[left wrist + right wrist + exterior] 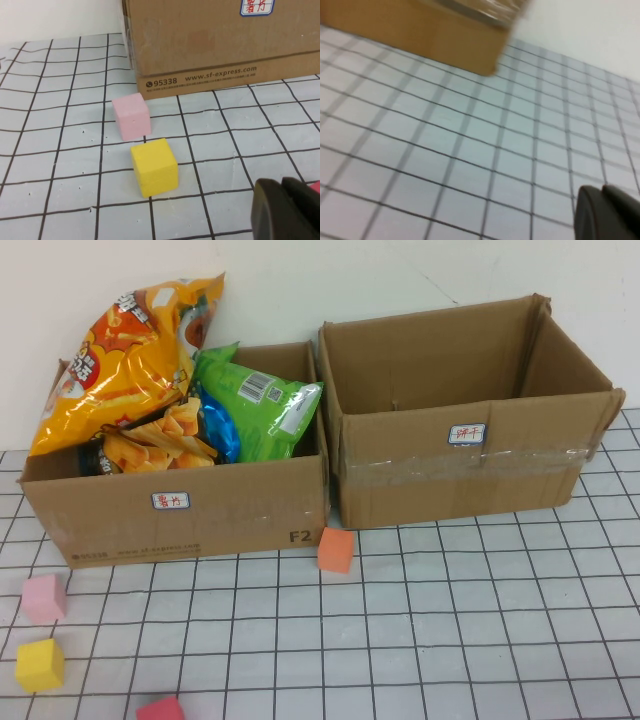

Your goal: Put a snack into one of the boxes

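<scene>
Two cardboard boxes stand side by side at the back of the table. The left box holds several snack bags: a large orange chip bag, a green bag, a blue bag and small orange packets. The right box looks empty. Neither arm shows in the high view. My left gripper is shut and empty, well above the table and well short of the left box. My right gripper is shut and empty over bare table well short of the right box.
Foam cubes lie on the gridded tabletop: an orange one before the gap between the boxes, a pink one, a yellow one and a red one at front left. The pink and yellow cubes also show in the left wrist view.
</scene>
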`<action>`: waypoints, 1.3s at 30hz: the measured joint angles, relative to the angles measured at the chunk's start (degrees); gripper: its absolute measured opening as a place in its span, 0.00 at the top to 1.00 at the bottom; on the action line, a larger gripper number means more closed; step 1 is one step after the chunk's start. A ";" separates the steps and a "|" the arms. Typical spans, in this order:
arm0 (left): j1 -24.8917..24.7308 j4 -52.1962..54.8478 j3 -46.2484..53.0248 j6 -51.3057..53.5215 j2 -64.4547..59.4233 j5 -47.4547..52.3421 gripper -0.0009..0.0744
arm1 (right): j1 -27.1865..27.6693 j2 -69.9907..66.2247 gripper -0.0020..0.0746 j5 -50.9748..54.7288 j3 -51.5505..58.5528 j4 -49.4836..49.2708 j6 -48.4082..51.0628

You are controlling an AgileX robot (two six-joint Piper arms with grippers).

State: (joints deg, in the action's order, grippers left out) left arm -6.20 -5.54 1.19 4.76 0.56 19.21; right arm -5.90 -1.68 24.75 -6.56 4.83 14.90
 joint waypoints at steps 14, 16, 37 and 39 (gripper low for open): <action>0.00 0.00 0.00 0.04 0.00 0.10 0.99 | 7.26 2.17 0.97 -2.98 7.51 0.35 -9.74; 0.00 0.00 0.00 0.04 0.00 0.10 0.99 | 7.26 2.17 0.97 -2.98 7.55 0.35 -9.96; 0.00 0.00 0.00 -0.08 0.00 0.10 0.99 | 7.26 2.17 0.97 -2.98 7.55 0.35 -10.09; 0.00 0.00 0.00 -0.08 0.00 0.10 0.99 | 7.26 2.17 0.97 -2.98 7.55 0.35 -10.09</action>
State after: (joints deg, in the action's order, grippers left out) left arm -6.20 -5.54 1.19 4.68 0.56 19.31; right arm 1.36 0.49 21.77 0.99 5.18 4.81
